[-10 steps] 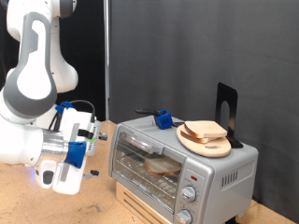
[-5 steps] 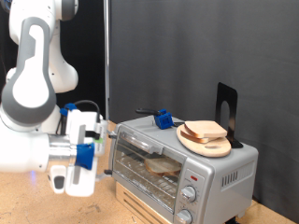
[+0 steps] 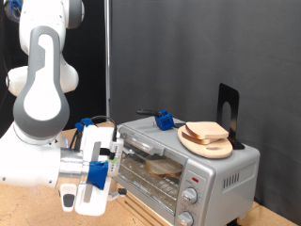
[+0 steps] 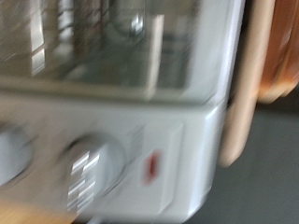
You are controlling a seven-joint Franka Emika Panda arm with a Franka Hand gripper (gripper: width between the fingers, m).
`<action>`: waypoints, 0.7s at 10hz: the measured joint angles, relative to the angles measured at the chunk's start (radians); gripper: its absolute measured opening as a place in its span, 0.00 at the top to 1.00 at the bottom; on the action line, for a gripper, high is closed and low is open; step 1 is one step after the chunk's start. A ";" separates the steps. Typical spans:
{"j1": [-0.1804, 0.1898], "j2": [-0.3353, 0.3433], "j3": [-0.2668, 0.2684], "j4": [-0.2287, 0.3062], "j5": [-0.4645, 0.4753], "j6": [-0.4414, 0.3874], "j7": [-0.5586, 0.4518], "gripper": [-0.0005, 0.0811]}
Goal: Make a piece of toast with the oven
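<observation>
Arm (image 3: 42,104): a white Panda arm fills the exterior view's left, rising from the bottom edge to the top-left corner.
Gripper (image 3: 111,174): a white hand with blue fittings, low in the exterior view, just to the left of the oven's front and level with its glass door. Its fingers point towards the door. The claw is open, and nothing is seen in it.
Oven (image 3: 183,160): a silver-grey box right of centre in the exterior view, its long axis running from the exterior view's left to its right. The glass door faces down and to the left, towards the gripper.
Oven interior: a pale, flat shape lies on the rack behind the glass; it cannot be identified.
Knobs (image 3: 189,196): two round knobs sit one above the other at the right end of the front panel, with a small red mark (image 3: 194,178) above them. In the blurred wrist view a knob (image 4: 93,168) and the red mark (image 4: 151,166) appear close up, below the glass.
Blue object (image 3: 166,120): a small item on the oven's roof, near its middle.
Wooden plate (image 3: 207,141): round, on the roof towards the exterior view's right.
Two slices of toast (image 3: 207,132): lie stacked on the plate, roughly square, so no long axis stands out. One corner of the top slice points towards the exterior view's right.
Black stand (image 3: 228,111): upright behind the plate, at the oven's far right edge.
</observation>
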 joint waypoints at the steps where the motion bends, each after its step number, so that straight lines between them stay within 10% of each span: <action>1: -0.006 0.018 0.000 0.022 -0.016 -0.053 -0.005 0.02; 7: 0.004 0.233 0.035 0.297 -0.023 -0.055 0.016 0.02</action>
